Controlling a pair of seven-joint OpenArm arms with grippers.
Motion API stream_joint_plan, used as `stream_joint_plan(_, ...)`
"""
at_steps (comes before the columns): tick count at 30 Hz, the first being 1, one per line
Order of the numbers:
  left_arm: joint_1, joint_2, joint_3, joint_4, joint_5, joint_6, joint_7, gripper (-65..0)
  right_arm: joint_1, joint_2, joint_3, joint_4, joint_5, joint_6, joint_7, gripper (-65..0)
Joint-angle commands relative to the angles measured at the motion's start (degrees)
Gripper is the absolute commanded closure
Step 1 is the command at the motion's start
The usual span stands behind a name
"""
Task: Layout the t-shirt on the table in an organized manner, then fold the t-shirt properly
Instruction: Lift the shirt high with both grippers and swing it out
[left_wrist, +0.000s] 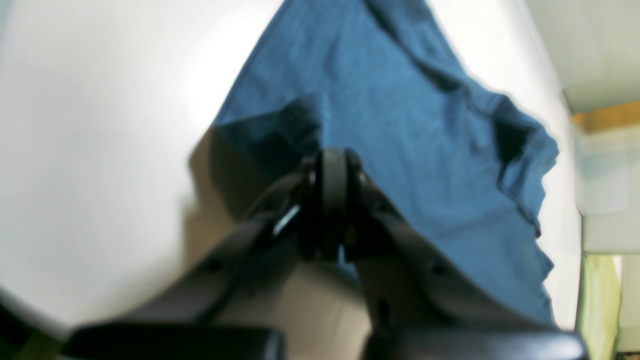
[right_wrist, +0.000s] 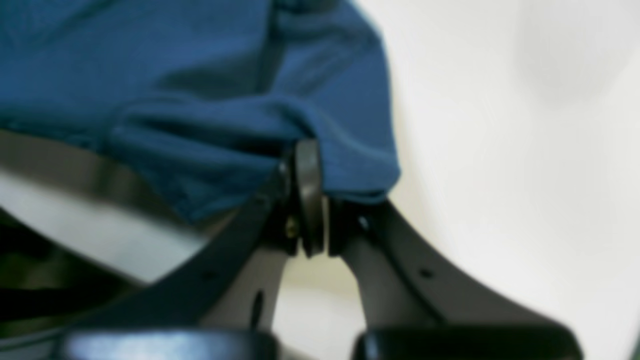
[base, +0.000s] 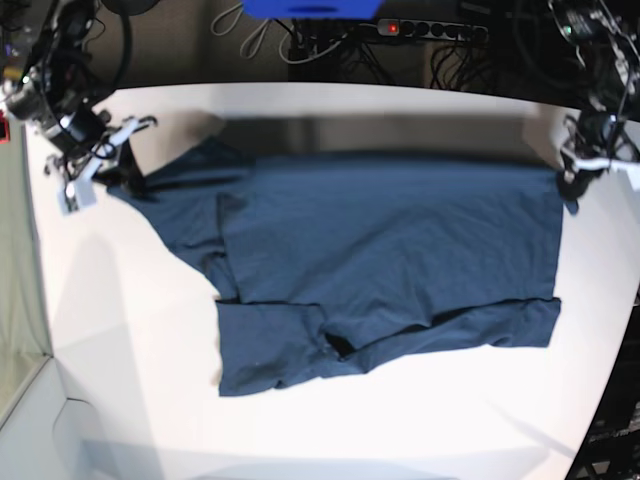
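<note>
T-shirt (base: 380, 260) is stretched across the table (base: 130, 400) for the laying-out step, its near portion doubled over. Far corners are clamped by the left gripper (left_wrist: 332, 160) and right gripper (right_wrist: 310, 165). Lowering and smoothing are judged next.

one t-shirt (base: 380, 260), one table (base: 120, 380), two claws: left (base: 572, 180), right (base: 118, 172).
</note>
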Motion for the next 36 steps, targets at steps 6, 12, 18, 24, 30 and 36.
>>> stream_joint_plan(6, -18.11, -4.43, 5.77, 0.77, 0.57, -0.12, -2.22, 0.0, 17.76, 6.14, 0.49, 0.66, 0.79, 0.12, -1.75, 0.0)
stream_joint_plan(12, -37.89, -4.69, 21.59, -4.33, 17.01, -0.47, -2.39, 0.0, 42.29, 12.20, 0.14, -7.69, 0.79, -2.91, -10.81, 0.0)
stream_joint_plan(18, -57.23, -4.78, 36.10, -19.72, 26.59, -0.56, -2.57, 0.0, 61.63, 18.00, -3.73, -25.98, 0.70, -3.00, -9.31, 0.0)
stream_joint_plan(24, -74.90, -2.76, 44.80, -38.79, 30.37, -0.56, -14.00, 0.0, 74.11, 20.91, -10.59, -40.31, 0.70, -3.00, -0.79, 0.0)
stream_joint_plan(30, -81.23, -2.32, 48.05, -43.37, 30.28, -0.38, -16.90, 0.0, 83.25, 22.49, -16.04, -45.49, 0.70, -3.09, 2.91, 0.0)
stream_joint_plan(36, -74.02, -3.81, 43.39, -28.42, 30.28, -0.21, -9.69, 0.0, 82.99, 24.86, -15.86, -42.15, 1.05, -2.82, 0.53, 0.0)
